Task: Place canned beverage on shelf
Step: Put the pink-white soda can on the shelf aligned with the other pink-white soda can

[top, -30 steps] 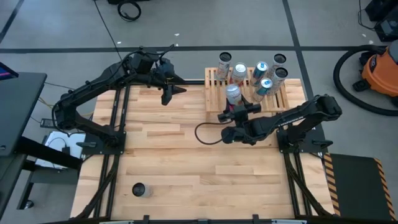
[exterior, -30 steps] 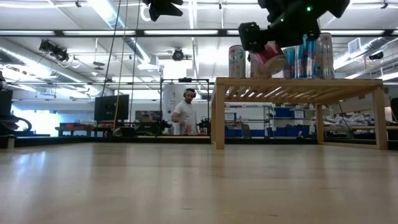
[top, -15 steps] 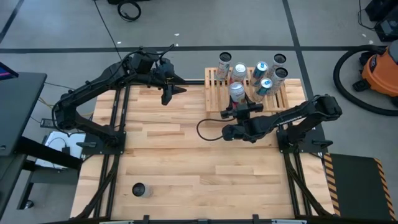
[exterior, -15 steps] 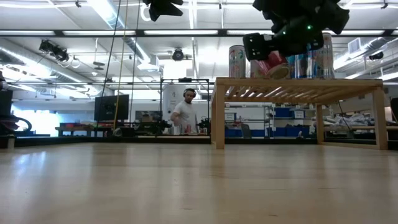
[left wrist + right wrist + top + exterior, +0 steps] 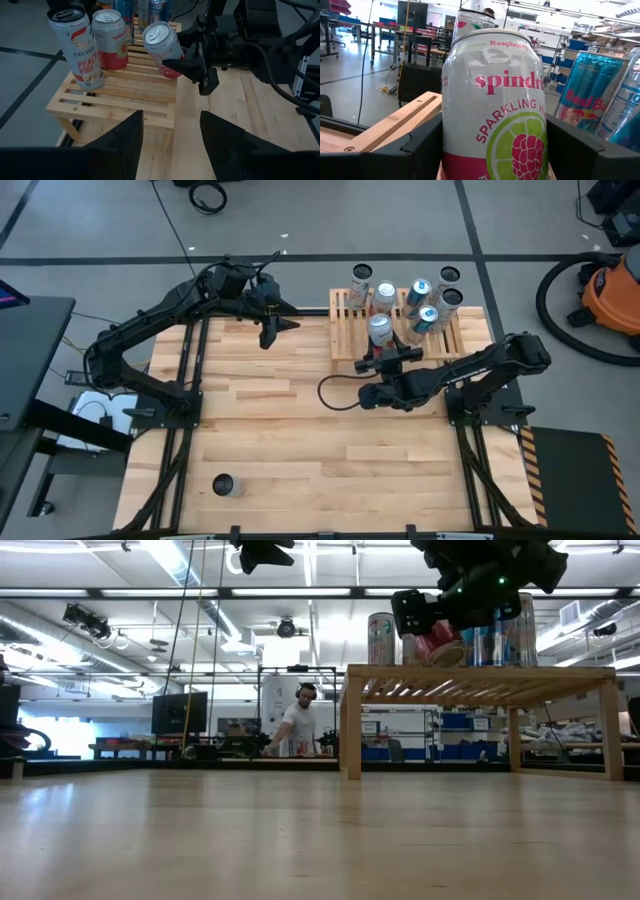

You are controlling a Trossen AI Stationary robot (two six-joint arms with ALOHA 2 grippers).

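A white-and-red canned beverage [image 5: 379,329] [image 5: 492,100] hangs tilted over the near edge of the shelf [image 5: 345,330], a low light-wood slatted rack. My right gripper [image 5: 384,348] is shut on it. Whether its lower rim touches the slats, I cannot tell. Several other cans [image 5: 418,293] stand upright on the shelf's slats, among them a tall white one [image 5: 77,47]. My left gripper [image 5: 268,337] hovers half open, high over the table's far side to the left of the shelf, holding nothing. My right gripper pinches the can's side wall [image 5: 172,64] low down, on its red part, between its two fingers [image 5: 420,145]. The fingers come level from the table's near side. The can leans, with its top [image 5: 154,34] turned toward the left arm.
A lone dark can [image 5: 225,485] stands at the table's near left corner. A black cable [image 5: 335,392] loops on the table in front of the shelf. The room beyond holds a person [image 5: 298,720] far off.
My right gripper has sunk a little, carrying the can closer to the shelf's top. The can stays tilted in the hold.
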